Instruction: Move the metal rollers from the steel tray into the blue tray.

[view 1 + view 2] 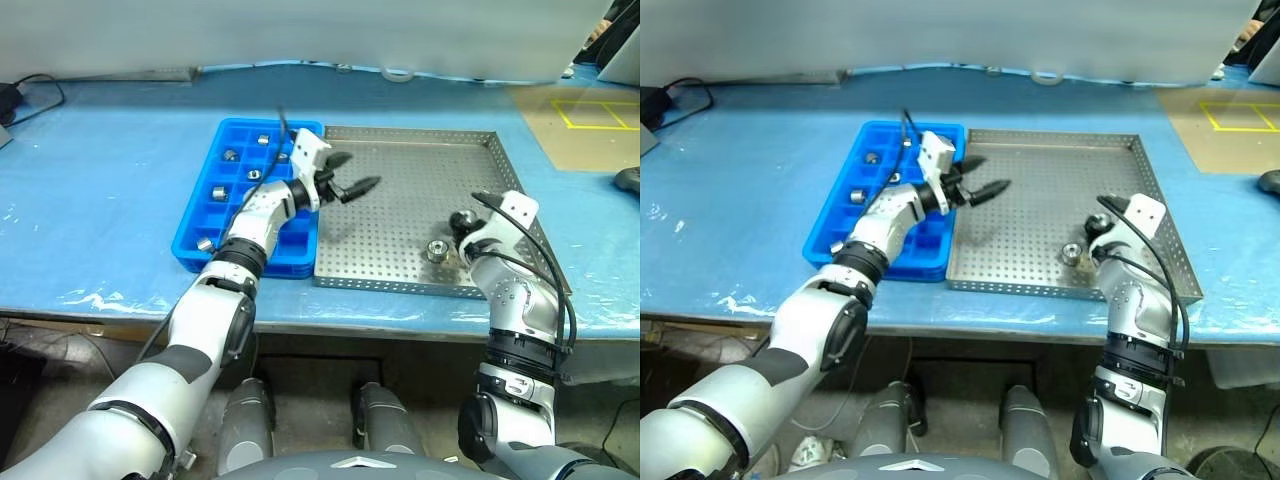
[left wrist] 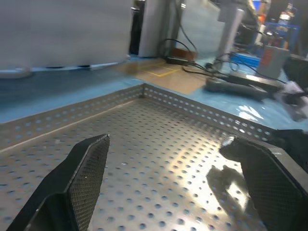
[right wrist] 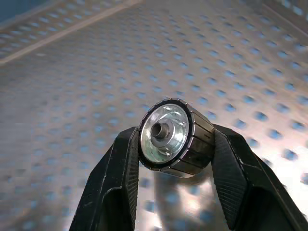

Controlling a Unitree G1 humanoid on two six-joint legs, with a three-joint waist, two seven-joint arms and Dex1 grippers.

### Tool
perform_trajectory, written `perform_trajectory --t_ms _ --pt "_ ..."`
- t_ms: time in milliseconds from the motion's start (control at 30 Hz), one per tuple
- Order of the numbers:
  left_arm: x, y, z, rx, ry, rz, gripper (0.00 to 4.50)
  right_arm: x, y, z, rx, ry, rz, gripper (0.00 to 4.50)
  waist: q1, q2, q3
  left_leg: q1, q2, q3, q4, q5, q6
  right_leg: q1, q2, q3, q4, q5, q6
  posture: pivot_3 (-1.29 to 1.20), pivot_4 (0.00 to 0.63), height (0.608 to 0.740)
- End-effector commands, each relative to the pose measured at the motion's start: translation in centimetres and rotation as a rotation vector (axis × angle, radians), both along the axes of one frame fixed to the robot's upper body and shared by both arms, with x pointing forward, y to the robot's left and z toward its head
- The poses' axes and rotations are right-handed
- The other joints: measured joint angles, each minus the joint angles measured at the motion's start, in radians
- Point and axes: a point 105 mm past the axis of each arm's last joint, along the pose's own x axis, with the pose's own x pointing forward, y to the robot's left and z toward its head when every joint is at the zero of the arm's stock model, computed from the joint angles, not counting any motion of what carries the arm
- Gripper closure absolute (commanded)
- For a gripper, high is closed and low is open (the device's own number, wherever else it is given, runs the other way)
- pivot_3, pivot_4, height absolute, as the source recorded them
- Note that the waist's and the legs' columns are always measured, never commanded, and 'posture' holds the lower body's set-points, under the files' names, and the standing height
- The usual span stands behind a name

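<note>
The steel tray (image 1: 400,175) lies on the blue table, with the blue tray (image 1: 195,225) against its left side. Several metal rollers (image 1: 254,173) sit in the blue tray's compartments. One roller (image 1: 437,250) lies near the steel tray's front rim. My right gripper (image 3: 173,149) is shut on another roller (image 3: 174,136), its fingers (image 3: 118,163) pressed on both sides, just above the perforated floor at the tray's right (image 1: 462,222). My left gripper (image 1: 350,187) hangs open and empty over the steel tray's left part, near the blue tray's edge; its fingers (image 2: 89,168) stand wide apart.
A black object (image 1: 630,180) lies at the table's right edge beside a brown patch with yellow tape lines (image 1: 590,115). Cables (image 1: 25,90) rest at the far left. The steel tray's raised rim (image 2: 202,113) bounds the perforated floor.
</note>
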Motion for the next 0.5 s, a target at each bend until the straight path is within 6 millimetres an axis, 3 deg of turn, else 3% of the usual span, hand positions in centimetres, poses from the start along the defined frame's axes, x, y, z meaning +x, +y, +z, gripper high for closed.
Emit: perform_trajectory --t_ms 33,133,233,300,400,500 --pt "2.2 3.5 3.6 -0.122 -0.044 0.213 0.00 1.0 5.9 6.1 -0.024 -0.252 0.266 2.75 0.001 0.000 0.000 0.000 0.000 0.000 0.000 0.000 0.000 0.000 0.000 0.000 0.000 0.000 0.000 -0.21 0.150 0.740" --pt "3.2 6.9 4.5 -0.172 -0.042 0.337 0.00 0.9 11.4 7.4 -0.075 -0.312 0.543 2.75 0.006 0.000 0.000 0.000 0.000 0.000 0.000 0.000 0.000 0.000 0.001 -0.001 0.000 0.000 0.000 -0.14 0.150 0.740" --pt "3.2 10.1 5.6 -0.170 -0.113 0.419 0.00 -1.3 17.5 6.5 -0.187 -0.302 0.936 2.75 0.026 0.000 0.000 0.000 0.000 -0.001 -0.001 0.000 0.000 0.000 0.001 -0.002 0.000 0.000 0.000 -0.06 0.150 0.740" --pt "3.2 11.7 5.8 -0.142 -0.141 0.474 0.00 -2.4 19.2 5.8 -0.210 -0.282 1.081 2.75 0.044 0.000 0.000 -0.001 0.001 -0.002 -0.001 0.000 0.000 0.000 0.001 -0.004 0.000 0.000 0.000 -0.01 0.150 0.740" --pt "3.3 16.0 6.5 -0.170 -0.150 0.600 0.00 -3.8 21.1 4.6 -0.218 -0.237 1.279 2.75 0.081 -0.001 0.001 -0.005 0.002 -0.004 0.000 0.000 -0.001 0.000 0.000 -0.008 0.000 0.000 0.000 0.06 0.150 0.740" --pt "3.1 18.3 6.6 -0.181 -0.154 0.675 0.00 -3.3 21.5 4.1 -0.244 -0.212 1.311 2.75 0.102 -0.001 0.001 -0.007 0.002 -0.006 0.001 0.001 -0.001 0.000 -0.001 -0.010 0.001 0.000 0.000 0.08 0.150 0.740"
